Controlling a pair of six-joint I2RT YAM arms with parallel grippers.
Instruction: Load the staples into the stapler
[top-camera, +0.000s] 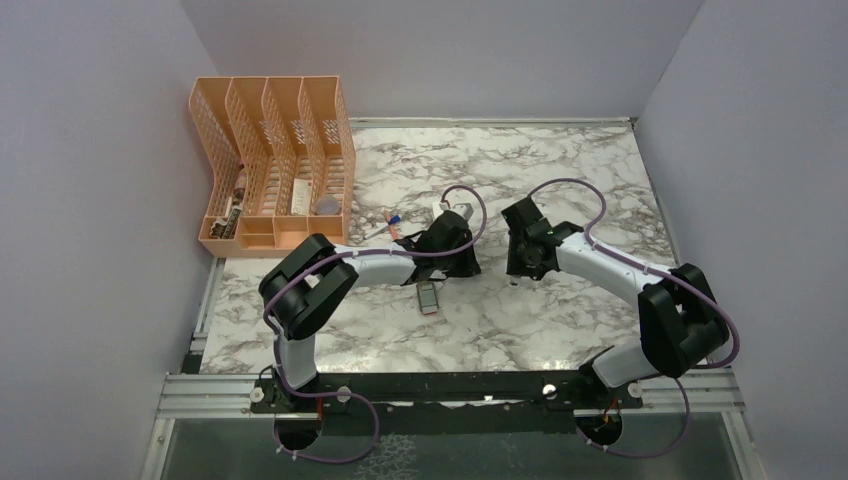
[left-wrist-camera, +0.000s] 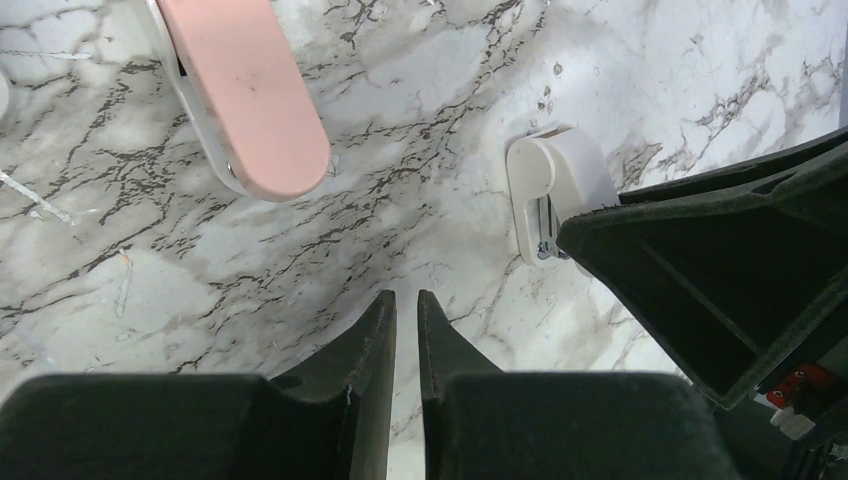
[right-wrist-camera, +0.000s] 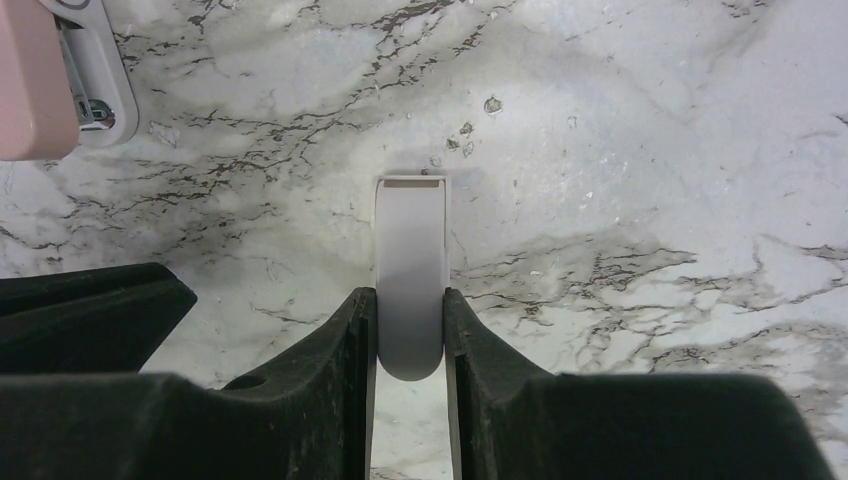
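Note:
The stapler (right-wrist-camera: 410, 240) is a slim white bar lying on the marble table, and my right gripper (right-wrist-camera: 410, 295) is shut on its rounded near end. In the left wrist view the stapler's (left-wrist-camera: 550, 175) other end pokes out from under a right finger, with silver metal showing along its side. My left gripper (left-wrist-camera: 407, 295) hangs just left of it, its fingers almost together with nothing between them. From above, the left gripper (top-camera: 462, 262) and right gripper (top-camera: 522, 268) stand side by side at mid-table. The staples do not show plainly in any view.
A short pink block (left-wrist-camera: 250, 90) with a white underside lies close behind the grippers, also top left in the right wrist view (right-wrist-camera: 30, 90). A small pinkish object (top-camera: 430, 297), a white pen (top-camera: 395, 222) with a blue cap and an orange file rack (top-camera: 275, 165) are on the left.

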